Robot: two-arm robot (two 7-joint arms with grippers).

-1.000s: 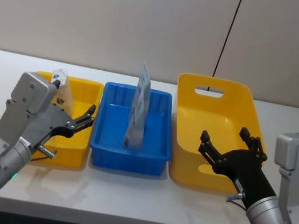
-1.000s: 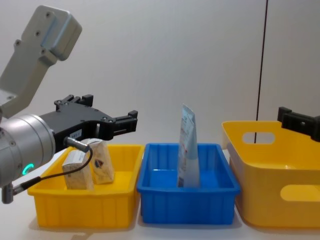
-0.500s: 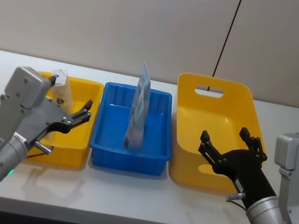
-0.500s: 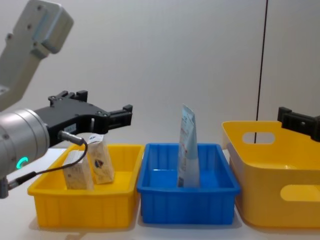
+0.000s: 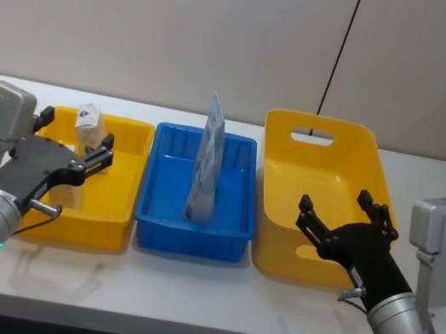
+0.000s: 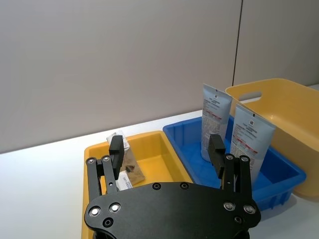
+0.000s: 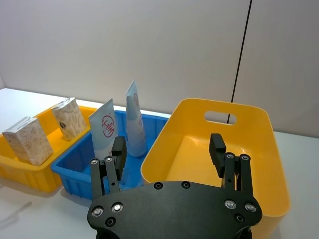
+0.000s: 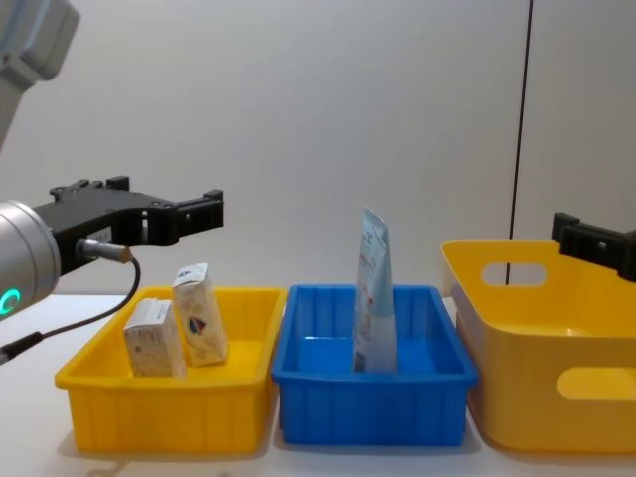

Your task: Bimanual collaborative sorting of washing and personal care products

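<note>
While the left hand (image 6: 165, 149) and right hand (image 7: 167, 147) are spread wide and hold nothing, two cream paper packs (image 8: 152, 340) stand in the left yellow tray (image 8: 169, 409), and two tall white-blue tubes (image 8: 375, 298) stand in the blue tray (image 8: 368, 405).

I read the blue tray (image 5: 191, 239) as smooth moulded plastic with a soft gloss. The yellow tray (image 5: 84, 229) to its left and the yellow basket (image 5: 357, 144) to its right look like the same plastic, shinier along their rims. The packs (image 8: 151, 342) left of the blue tray are wrapped in matt, faintly speckled paper. The tubes (image 8: 375, 298) standing in it have a smooth, satiny plastic skin. The left tool (image 6: 166, 144) and the right tool (image 7: 167, 143) are matt black with bright metal screw heads. The tabletop (image 5: 184, 292) under the blue tray is smooth matt white.
</note>
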